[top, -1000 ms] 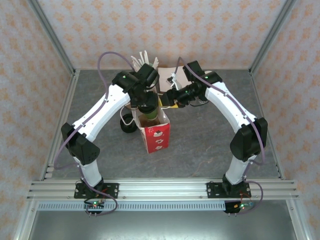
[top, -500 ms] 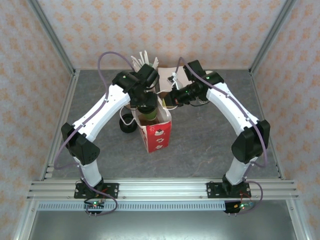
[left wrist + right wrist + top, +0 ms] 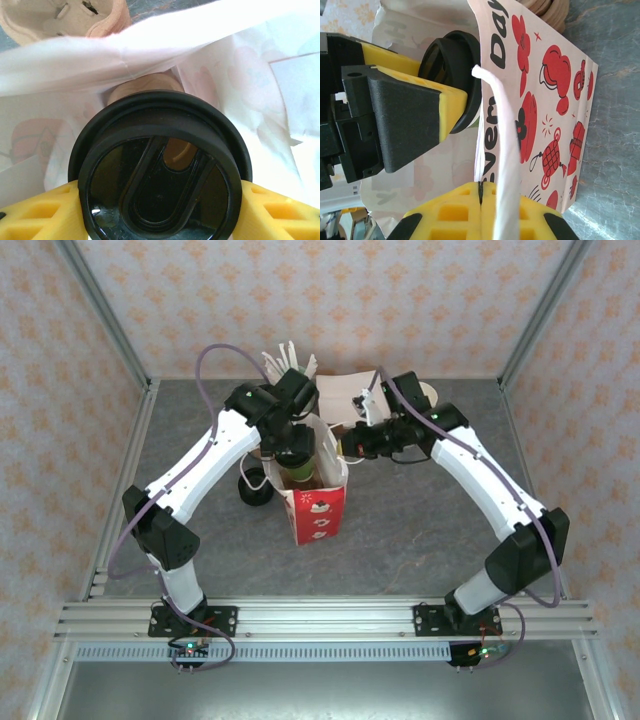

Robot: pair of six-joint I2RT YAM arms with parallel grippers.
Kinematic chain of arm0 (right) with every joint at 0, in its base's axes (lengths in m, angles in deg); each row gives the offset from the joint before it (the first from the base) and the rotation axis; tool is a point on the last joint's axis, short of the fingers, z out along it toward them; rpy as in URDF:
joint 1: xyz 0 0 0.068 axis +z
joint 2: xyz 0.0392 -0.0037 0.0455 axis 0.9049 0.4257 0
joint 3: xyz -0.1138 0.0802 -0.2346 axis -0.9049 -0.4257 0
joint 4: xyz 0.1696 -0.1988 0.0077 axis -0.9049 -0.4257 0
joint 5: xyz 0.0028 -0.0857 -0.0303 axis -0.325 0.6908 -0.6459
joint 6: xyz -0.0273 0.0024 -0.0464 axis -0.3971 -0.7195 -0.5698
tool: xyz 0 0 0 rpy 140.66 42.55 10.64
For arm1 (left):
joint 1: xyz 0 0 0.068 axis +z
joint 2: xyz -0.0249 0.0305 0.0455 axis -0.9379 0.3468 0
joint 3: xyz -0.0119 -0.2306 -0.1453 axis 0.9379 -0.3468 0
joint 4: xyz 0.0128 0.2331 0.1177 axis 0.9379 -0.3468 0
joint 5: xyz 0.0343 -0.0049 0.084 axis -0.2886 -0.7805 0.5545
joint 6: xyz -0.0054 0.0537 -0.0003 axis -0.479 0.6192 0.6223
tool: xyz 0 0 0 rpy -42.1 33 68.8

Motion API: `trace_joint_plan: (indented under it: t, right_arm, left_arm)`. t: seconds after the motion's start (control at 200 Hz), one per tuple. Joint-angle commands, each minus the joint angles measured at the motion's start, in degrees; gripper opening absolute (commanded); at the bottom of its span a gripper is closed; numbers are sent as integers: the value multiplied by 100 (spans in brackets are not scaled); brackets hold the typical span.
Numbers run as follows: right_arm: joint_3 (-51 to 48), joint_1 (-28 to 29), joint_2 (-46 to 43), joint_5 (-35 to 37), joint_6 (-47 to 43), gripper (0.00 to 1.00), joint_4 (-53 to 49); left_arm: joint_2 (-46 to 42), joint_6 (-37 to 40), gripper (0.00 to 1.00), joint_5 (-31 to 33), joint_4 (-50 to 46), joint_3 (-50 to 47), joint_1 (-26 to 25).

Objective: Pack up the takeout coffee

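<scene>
The left gripper [image 3: 160,216] has its jaws part-way apart and clamped on the sides of the coffee cup [image 3: 150,87] just under its black lid [image 3: 160,170]. The right gripper [image 3: 481,199] is pinched fully together on the top edge of the paper bag [image 3: 540,115], with the white cord handle [image 3: 502,150] lying across one finger. The cup stands upright in the mouth of the bag, its lid about level with the rim; whether its base has reached the bottom cannot be told. The main risk, I'd say, is letting go too high: the cup would fall, could tip against the thin wall and pop its lid. The left fingers fill much of the opening, so lifting out could snag the paper and drag or topple the tall, light bag on the table [image 3: 612,125]. A hard sideways pull by the right arm might tear the rim.
</scene>
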Motion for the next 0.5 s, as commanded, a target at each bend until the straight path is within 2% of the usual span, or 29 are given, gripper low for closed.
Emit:
trace_joint_plan:
  t: [0.0, 0.175, 0.49]
  right_arm:
    - [-150, 107, -386, 452, 299, 0, 315]
    - [-384, 180, -719, 658, 384, 0, 343]
    - [-555, 216, -920, 751, 384, 0, 384]
  left_arm:
    - [-252, -134, 56, 191, -121, -60, 26]
    - [-331, -187, 56, 282, -9, -142, -12]
    - [-358, -111, 56, 41, 300, -230, -135]
